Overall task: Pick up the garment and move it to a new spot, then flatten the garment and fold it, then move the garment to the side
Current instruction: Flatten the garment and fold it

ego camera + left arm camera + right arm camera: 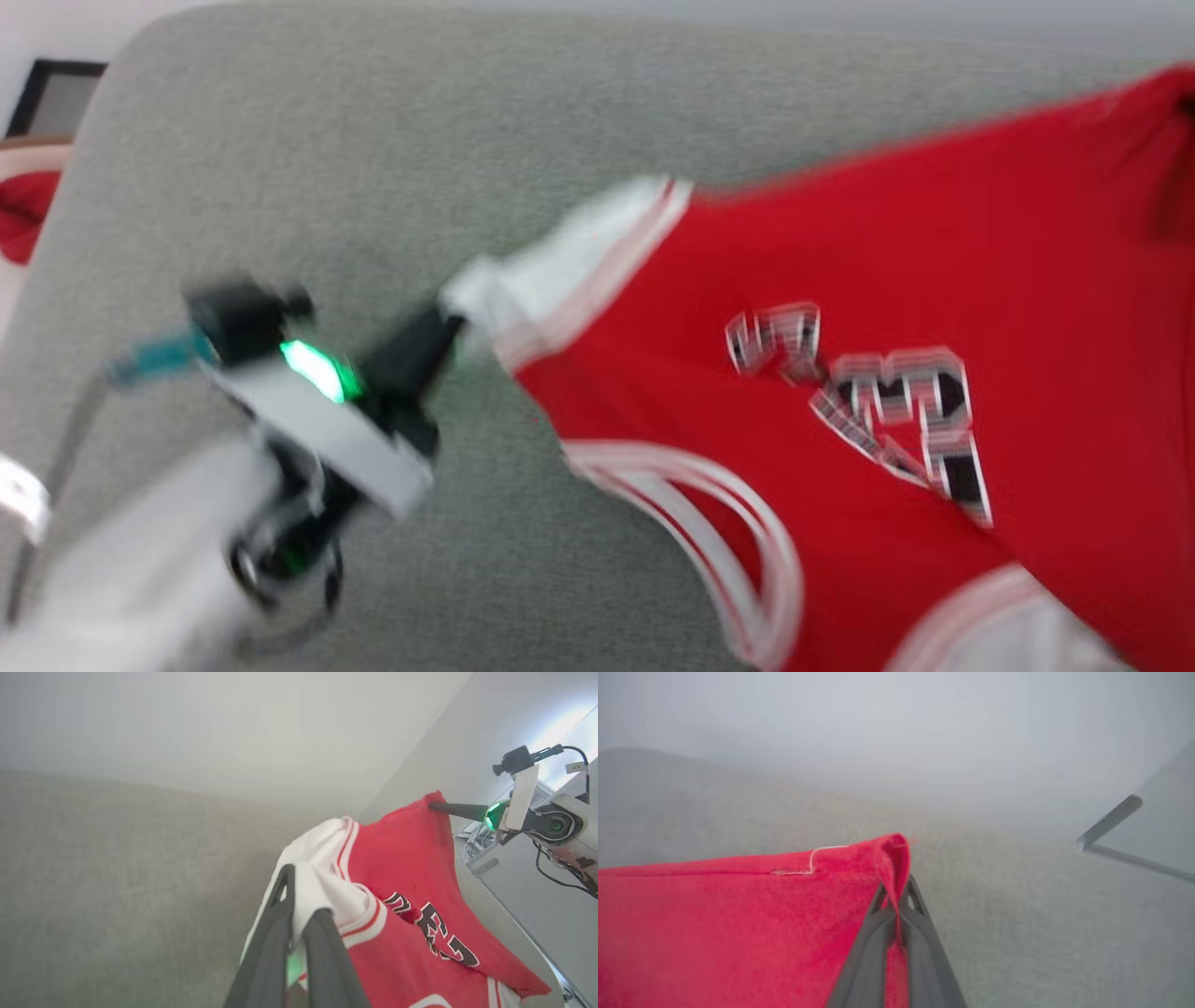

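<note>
The garment [840, 243], a red shirt with white sleeves, striped trim and a black "23", hangs stretched between both grippers over a grey cushion. My left gripper [450, 325] is shut on its white sleeve; the left wrist view shows that sleeve [327, 877] bunched between my left gripper's [303, 891] dark fingers. In the same view my right gripper [432, 806] pinches the red far corner of the garment [402, 858]. The right wrist view shows my right gripper [896, 891] shut on a folded red corner of the garment [738, 924]. The head view is blurred.
A grey upholstered cushion [373, 140] spreads under and behind the shirt. At the far left edge lies a small red cloth [23, 215] below a dark frame [51, 93]. A pale panel with a dark edge [1111, 821] stands to the right in the right wrist view.
</note>
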